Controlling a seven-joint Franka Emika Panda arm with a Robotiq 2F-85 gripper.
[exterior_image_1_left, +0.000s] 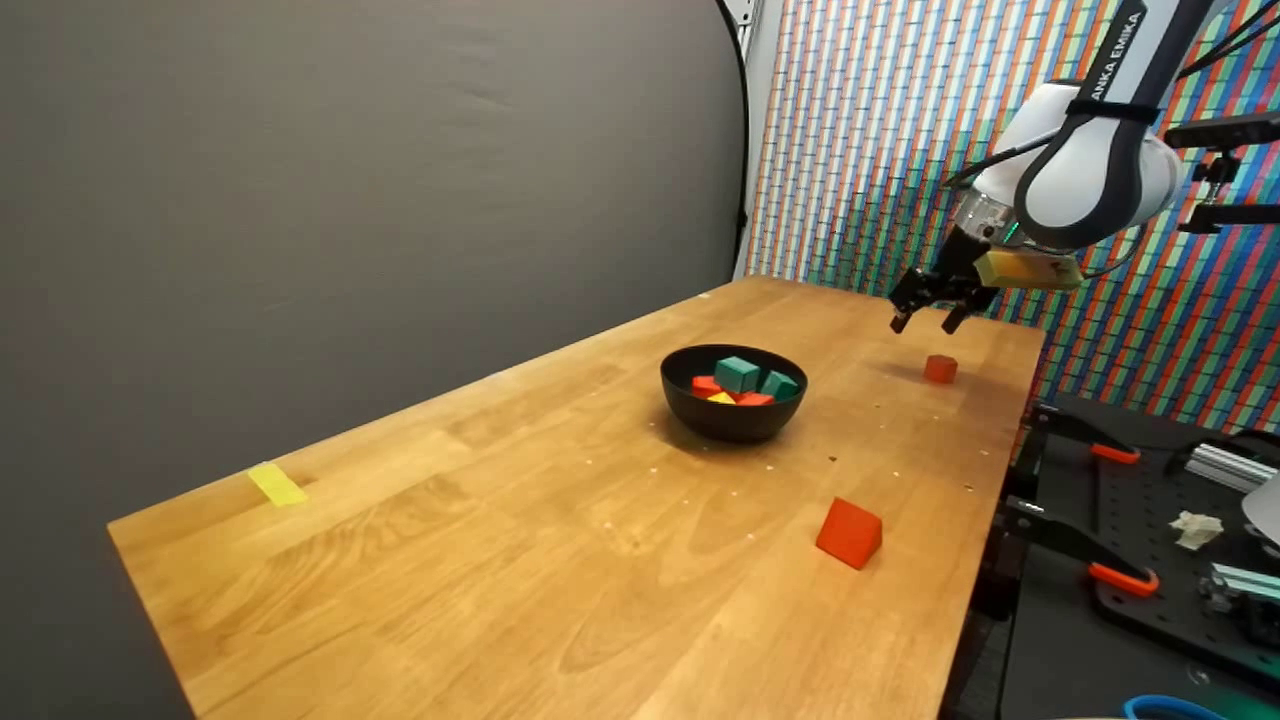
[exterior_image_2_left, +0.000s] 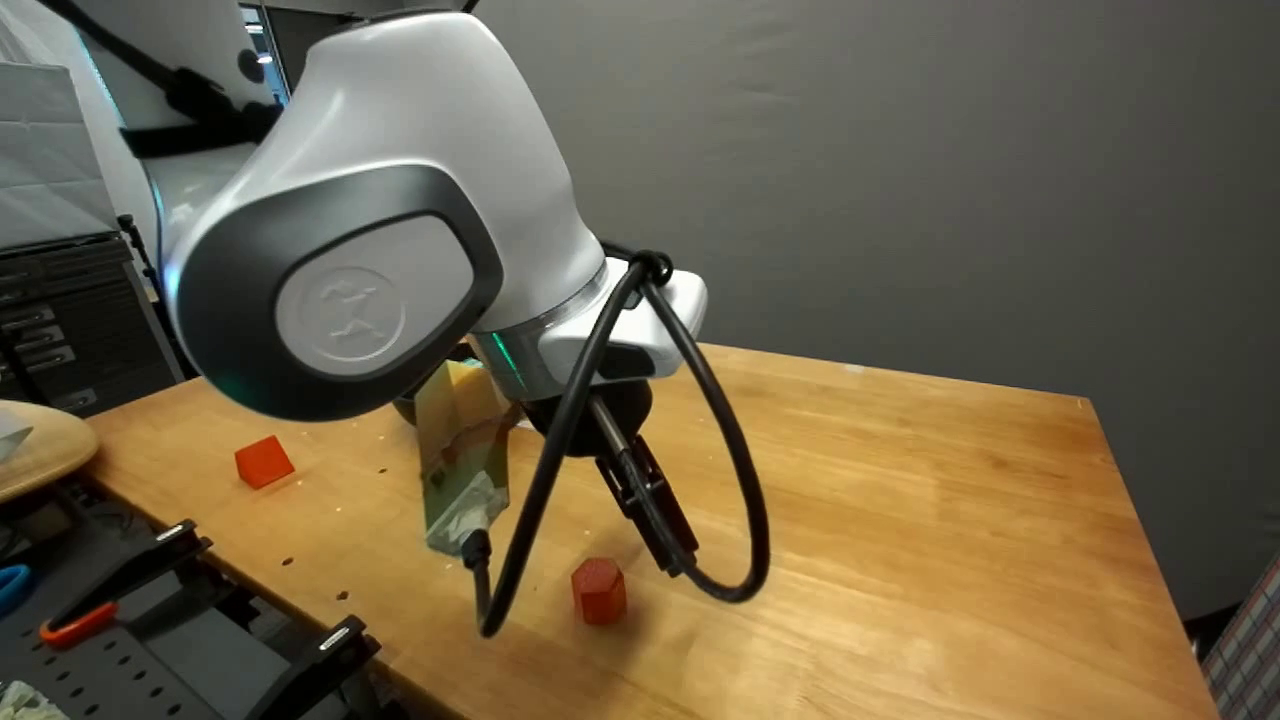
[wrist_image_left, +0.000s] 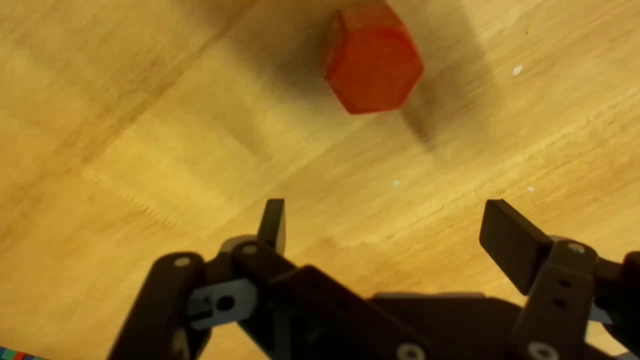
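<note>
In an exterior view, a yellow strip of tape (exterior_image_1_left: 278, 484) lies at the left, near the edge of the wooden table (exterior_image_1_left: 450, 570). Next comes a black bowl (exterior_image_1_left: 733, 425) holding green blocks (exterior_image_1_left: 737, 375), red pieces (exterior_image_1_left: 705, 387) and a yellow piece (exterior_image_1_left: 721, 398) (they partly hide one another). Right of the bowl, well apart, a red angular block (exterior_image_1_left: 850, 534) rests on the wood. Farther along, the gripper (exterior_image_1_left: 924, 326) hangs above the table, its fingers (wrist_image_left: 515, 247) spread wide, with wood showing between them in the wrist view. Below and slightly right of it, near but apart, the red hexagonal block (exterior_image_1_left: 940, 369) sits on the table. At far right, black clamps (exterior_image_1_left: 1070, 540) with orange ends stand beside the table.
</note>
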